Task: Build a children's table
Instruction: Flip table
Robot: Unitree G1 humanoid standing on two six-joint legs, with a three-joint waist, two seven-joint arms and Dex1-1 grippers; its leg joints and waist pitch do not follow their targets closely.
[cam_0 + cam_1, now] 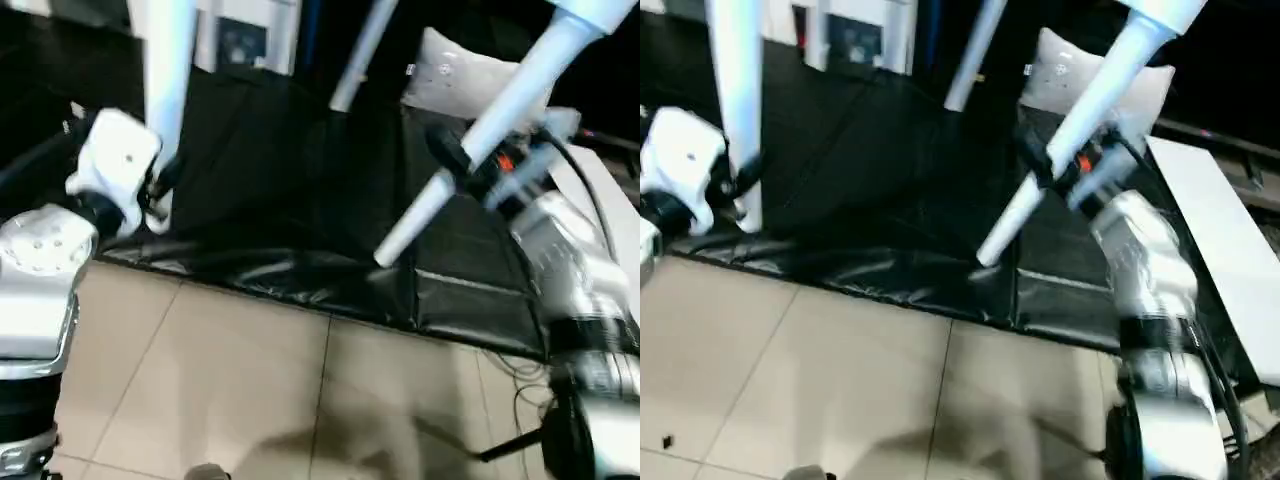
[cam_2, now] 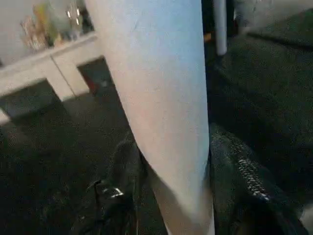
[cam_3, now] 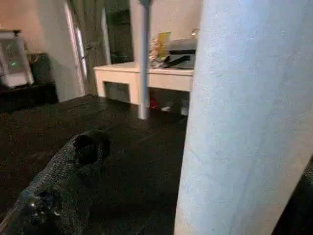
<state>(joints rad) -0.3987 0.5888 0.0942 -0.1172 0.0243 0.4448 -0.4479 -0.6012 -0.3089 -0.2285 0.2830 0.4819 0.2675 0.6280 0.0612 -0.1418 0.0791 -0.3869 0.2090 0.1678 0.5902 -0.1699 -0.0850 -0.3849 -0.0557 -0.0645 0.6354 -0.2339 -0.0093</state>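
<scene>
Left eye view: left gripper [image 1: 163, 185] closed around a white table leg [image 1: 165, 90], near its lower end, leg upright and running out past the top edge, its foot just above the black mat [image 1: 300, 190]. Left wrist view: same leg [image 2: 156, 98] clamped between two black fingers [image 2: 239, 181], one pressed on each side of the tube. On the right, a second white leg [image 1: 500, 120] slanting down toward the mat, wide end high at the upper right, narrow end low and free over the mat near its front edge. Right gripper [image 1: 475, 160] at about the middle of that leg, black fingers spread wide on either side of the tube; firm grip or loose cradle, cannot tell. Right wrist view: that leg [image 3: 244, 117] close alongside, one black finger [image 3: 73, 161] standing well off to its side. A third white leg [image 1: 360, 55] farther back, upright and slightly tilted, over the mat. White-grey cushion [image 1: 450, 75] behind the slanted leg, at the far edge of the mat. Flat white board [image 1: 1220, 250] lying along the mat's right side. Beige tiled floor [image 1: 260, 390] in front of the mat. White bench [image 3: 146, 76] with clutter on top in the background of the right wrist view.
</scene>
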